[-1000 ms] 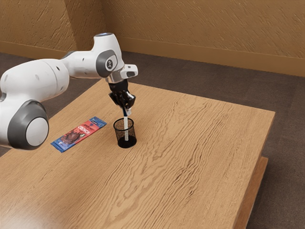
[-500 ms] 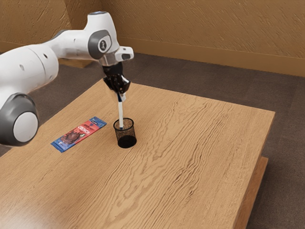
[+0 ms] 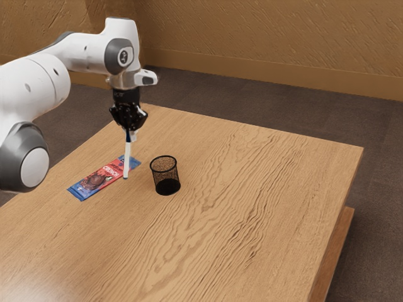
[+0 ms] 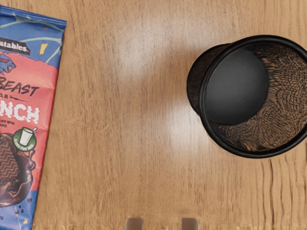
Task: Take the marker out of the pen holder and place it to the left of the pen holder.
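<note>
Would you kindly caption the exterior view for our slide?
Marker held nearly upright by the tool, outside the pen holder.

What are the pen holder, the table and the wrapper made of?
The pen holder looks like black metal, with see-through mesh and a smooth rim, but could be plastic. The table seems to be wood, lightly polished: wavy grain, soft shine. The wrapper is maybe plastic or foil, smooth, with printed pictures.

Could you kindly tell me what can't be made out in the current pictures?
- Marker, exterior view: upper end, hidden by the fingers.
- Chocolate bar, exterior view: fine print, too small to read.
- Chocolate bar, wrist view: one side, cut off by the picture's edge.
- Pen holder, wrist view: part of its rim, cut off by the edge.
</note>
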### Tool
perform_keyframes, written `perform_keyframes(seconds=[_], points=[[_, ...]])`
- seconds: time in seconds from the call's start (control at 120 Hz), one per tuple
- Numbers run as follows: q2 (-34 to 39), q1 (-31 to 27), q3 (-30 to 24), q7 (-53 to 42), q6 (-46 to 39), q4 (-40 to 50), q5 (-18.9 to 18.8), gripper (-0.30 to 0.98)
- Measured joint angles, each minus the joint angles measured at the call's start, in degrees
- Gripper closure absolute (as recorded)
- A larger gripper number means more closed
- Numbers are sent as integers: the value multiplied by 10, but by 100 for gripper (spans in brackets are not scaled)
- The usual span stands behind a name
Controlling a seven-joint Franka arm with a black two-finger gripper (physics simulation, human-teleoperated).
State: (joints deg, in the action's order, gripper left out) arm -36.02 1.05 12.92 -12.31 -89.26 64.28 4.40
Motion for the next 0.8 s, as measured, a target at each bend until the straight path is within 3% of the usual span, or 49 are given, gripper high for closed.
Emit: perform_keyframes(seconds=[0.45, 0.65, 0.8], points=[[-40, -39, 11, -1, 59, 53, -24, 78], [-51, -42, 11, 0, 69, 54, -18, 37], [-18, -42, -20, 0, 72, 63, -19, 18]])
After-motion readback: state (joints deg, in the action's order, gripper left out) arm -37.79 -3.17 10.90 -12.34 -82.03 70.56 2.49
